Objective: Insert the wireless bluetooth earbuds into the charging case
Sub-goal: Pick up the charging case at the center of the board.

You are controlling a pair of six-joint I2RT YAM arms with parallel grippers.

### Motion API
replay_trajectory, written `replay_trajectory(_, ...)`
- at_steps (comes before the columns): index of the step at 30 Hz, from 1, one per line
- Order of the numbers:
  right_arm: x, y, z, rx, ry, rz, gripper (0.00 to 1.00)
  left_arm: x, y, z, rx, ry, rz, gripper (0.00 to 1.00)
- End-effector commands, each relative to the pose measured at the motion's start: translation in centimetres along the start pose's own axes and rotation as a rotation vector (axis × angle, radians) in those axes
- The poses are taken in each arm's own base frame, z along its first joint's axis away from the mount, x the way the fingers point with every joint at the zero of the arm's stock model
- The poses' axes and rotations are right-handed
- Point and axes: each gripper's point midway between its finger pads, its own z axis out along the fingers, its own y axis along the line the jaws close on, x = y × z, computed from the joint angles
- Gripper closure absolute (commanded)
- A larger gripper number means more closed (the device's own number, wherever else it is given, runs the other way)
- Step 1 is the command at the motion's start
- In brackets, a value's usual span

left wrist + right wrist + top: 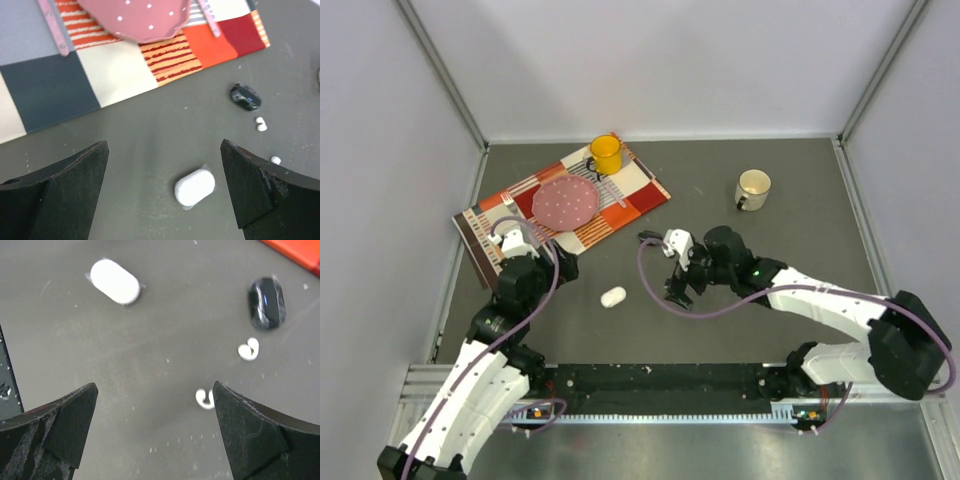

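White case (195,186) lies apart; black case (267,303) beside two white earbuds (248,349).

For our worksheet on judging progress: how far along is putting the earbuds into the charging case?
Done: nothing shows. Two white earbuds lie loose on the table near the black case. In hand: nothing; the left gripper and right gripper are open and empty. Left: the white case looks shut, so it likely needs opening and both buds seating.

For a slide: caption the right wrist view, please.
Open right claw over white case, black case and two loose white earbuds.
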Motion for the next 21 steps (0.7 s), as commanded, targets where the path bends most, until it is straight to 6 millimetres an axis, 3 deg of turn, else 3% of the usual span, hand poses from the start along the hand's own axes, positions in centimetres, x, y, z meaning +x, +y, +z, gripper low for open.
replay_trajectory(1, -4.8, 0.8, 2.9, -0.119, -0.201, -0.144, 0.01, 2.2, 1.5, -0.2, -0.032, 0.106, 0.003, 0.01)
replay_trajectory(2, -5.9, 1.2, 3.4, -0.155, -0.22, -0.143, 0.01, 2.5, 1.6, -0.1, -0.032, 0.121, 0.005, 0.01)
replay_trajectory(3, -5.1, 1.5, 4.7, -0.189, -0.19, -0.128, 0.01, 2.3, 1.7, -0.2, -0.037, 0.119, 0.0, 0.01)
replay_trajectory(5, -6.2, 2.8, 5.6, -0.282, -0.221, -0.161, 0.02, 2.1, 1.7, -0.3, -0.036, 0.118, 0.011, 0.01)
replay_trajectory(6, -5.4, 3.3, 6.7, -0.32, -0.208, -0.2, 0.02, 1.9, 1.6, -0.4, -0.032, 0.11, 0.013, 0.01)
replay_trajectory(9, -6.3, 4.4, 8.0, -0.392, -0.24, -0.291, 0.01, 1.4, 1.6, -0.6, -0.029, 0.098, 0.027, 0.01)
replay_trajectory(15, -4.7, 6.2, 11.4, -0.498, -0.21, -0.431, 0.01, 1.4, 1.6, -0.9, -0.015, 0.091, 0.027, 0.01)
replay_trajectory(21, -3.3, 7.2, 14.3, -0.538, -0.195, -0.411, 0.04, 1.0, 1.8, -1.1, -0.023, 0.066, 0.025, 0.01)
